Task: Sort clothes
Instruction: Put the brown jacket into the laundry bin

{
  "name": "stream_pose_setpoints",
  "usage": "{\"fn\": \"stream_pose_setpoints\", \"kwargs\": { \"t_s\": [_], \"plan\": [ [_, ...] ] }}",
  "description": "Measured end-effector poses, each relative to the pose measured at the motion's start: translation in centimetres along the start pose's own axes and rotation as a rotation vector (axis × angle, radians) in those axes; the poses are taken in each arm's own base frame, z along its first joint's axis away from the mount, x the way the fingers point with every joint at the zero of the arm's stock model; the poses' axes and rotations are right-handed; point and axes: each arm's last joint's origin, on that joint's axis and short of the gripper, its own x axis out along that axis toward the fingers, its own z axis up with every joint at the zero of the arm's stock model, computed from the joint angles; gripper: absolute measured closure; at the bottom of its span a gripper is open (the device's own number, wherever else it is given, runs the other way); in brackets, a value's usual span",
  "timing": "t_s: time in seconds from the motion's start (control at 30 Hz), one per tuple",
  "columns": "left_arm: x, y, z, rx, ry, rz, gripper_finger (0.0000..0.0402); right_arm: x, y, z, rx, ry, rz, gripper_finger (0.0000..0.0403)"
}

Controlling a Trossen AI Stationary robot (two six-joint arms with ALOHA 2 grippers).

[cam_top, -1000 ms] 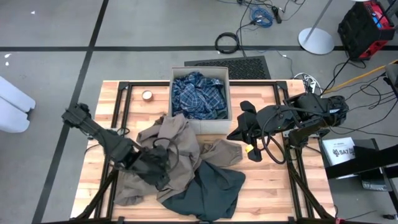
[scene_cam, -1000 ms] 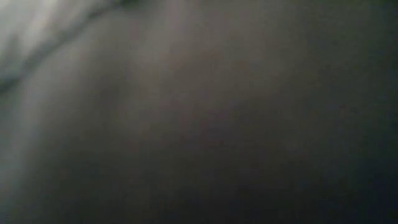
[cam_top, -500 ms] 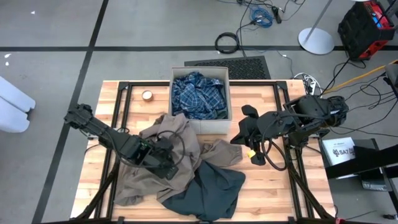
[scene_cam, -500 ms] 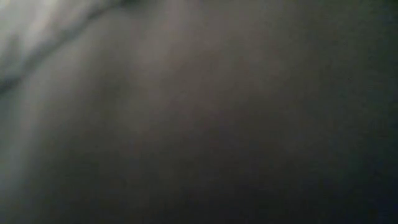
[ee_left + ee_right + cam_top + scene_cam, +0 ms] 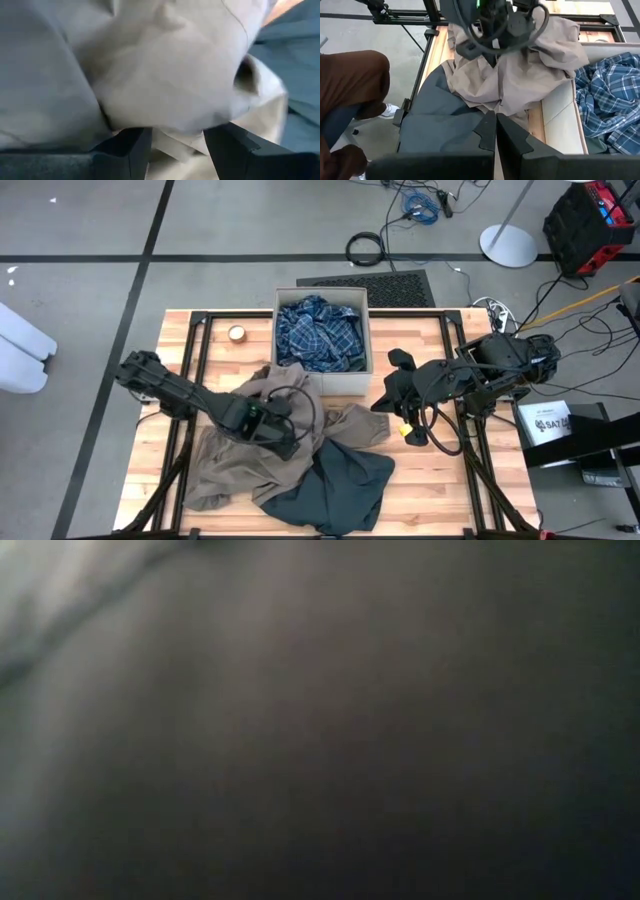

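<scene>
A large tan-brown garment point(image 5: 290, 425) lies crumpled mid-table. Its near edge overlaps a dark slate garment point(image 5: 335, 490) that lies flat by the near edge. A blue plaid shirt point(image 5: 318, 332) fills the beige fabric box point(image 5: 322, 383) at the far side. My left gripper point(image 5: 275, 430) points steeply down over the tan heap and is part open. My right gripper point(image 5: 495, 125) hovers shut, holding nothing, above the table just right of the box point(image 5: 385, 393). The low view shows only dark blur. My left gripper has its two fingers apart over the tan-brown garment point(image 5: 175, 142), holding nothing yet. It comes from above, slanting toward the table's right. The whole garment lies on the table, below the fingers.
A roll of tape point(image 5: 237, 333) sits at the far left of the table. Bare wood shows right of the clothes point(image 5: 430, 480). A person's legs and shoe point(image 5: 365, 85) show beyond the table's near edge. Cables loop around both arms.
My left gripper has moved toward the table's far side and a little down, over the tan-brown garment, with its finger gap unchanged. My right arm has kept still.
</scene>
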Motion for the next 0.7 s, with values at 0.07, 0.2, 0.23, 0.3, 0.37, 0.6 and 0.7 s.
{"fn": "stream_pose_setpoints", "kwargs": {
  "t_s": [0.07,0.2,0.23,0.3,0.37,0.6,0.7],
  "plan": [
    [0.9,-0.1,0.3,0.046,-0.018,0.042,0.0219,0.0,0.0,0.0,-0.003,0.0,0.0,0.0403],
    [2.5,-0.4,0.7,0.114,-0.024,0.097,0.0223,0.0,0.0,-0.1,-0.003,0.005,-0.001,0.0403],
    [2.7,-0.4,0.7,0.129,-0.02,0.103,0.0228,0.0,0.0,-0.1,-0.001,0.011,-0.003,0.0403],
    [3.0,-0.5,0.6,0.167,-0.012,0.108,0.0248,0.0,-0.1,-0.2,-0.003,0.023,-0.006,0.0403],
    [3.0,-0.6,0.5,0.199,-0.008,0.107,0.0284,0.0,-0.1,-0.3,-0.004,0.033,-0.008,0.0403],
    [2.6,-1.1,0.0,0.294,-0.005,0.086,0.039,0.0,-0.1,-0.3,-0.059,0.032,-0.01,0.0403],
    [1.7,-1.5,-0.1,0.338,0.029,0.031,0.0396,0.0,-0.1,-0.3,-0.081,0.031,-0.013,0.0403]
  ]
}}
